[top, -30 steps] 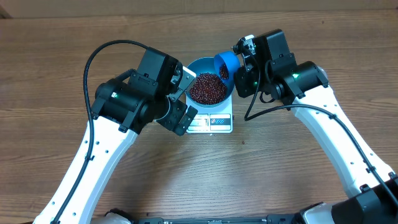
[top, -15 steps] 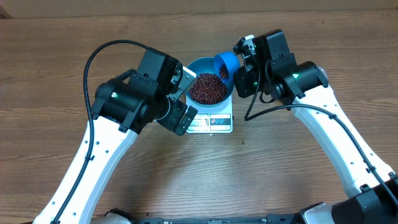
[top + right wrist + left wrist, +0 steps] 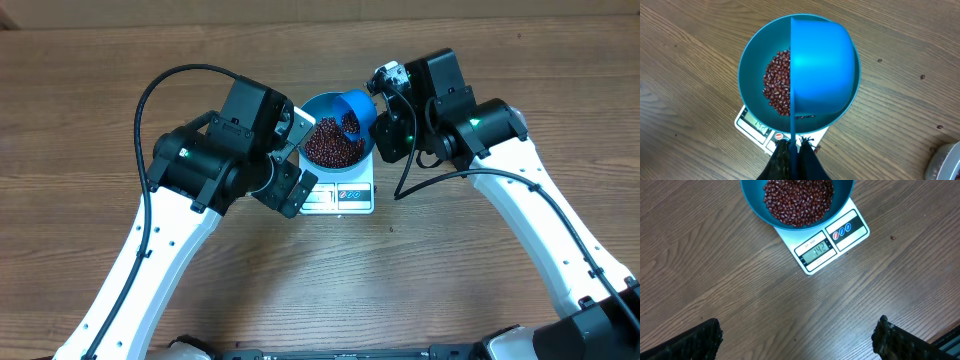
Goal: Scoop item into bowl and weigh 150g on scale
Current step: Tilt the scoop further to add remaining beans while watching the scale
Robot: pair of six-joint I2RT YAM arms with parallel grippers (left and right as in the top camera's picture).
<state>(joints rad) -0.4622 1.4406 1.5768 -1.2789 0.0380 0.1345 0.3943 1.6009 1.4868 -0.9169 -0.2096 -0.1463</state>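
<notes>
The right gripper (image 3: 794,146) has rolled the blue scoop (image 3: 352,108) further over since a second ago. Then it sat tilted at the rim with beans inside; now its mouth is angled sideways over the blue bowl (image 3: 752,75), which sits on the scale (image 3: 340,197). The jaws are pressed tight on the scoop's thin handle (image 3: 791,122). The red-brown beans (image 3: 797,200) are heaped in the bowl above the scale. The scale's display (image 3: 816,248) appears to read 142, so this tip is likely a top-up and the target is close; a full dump could overshoot. The left gripper (image 3: 797,330) hovers on the display side of the scale over the wooden counter (image 3: 100,80), jaws spread wide and empty.
</notes>
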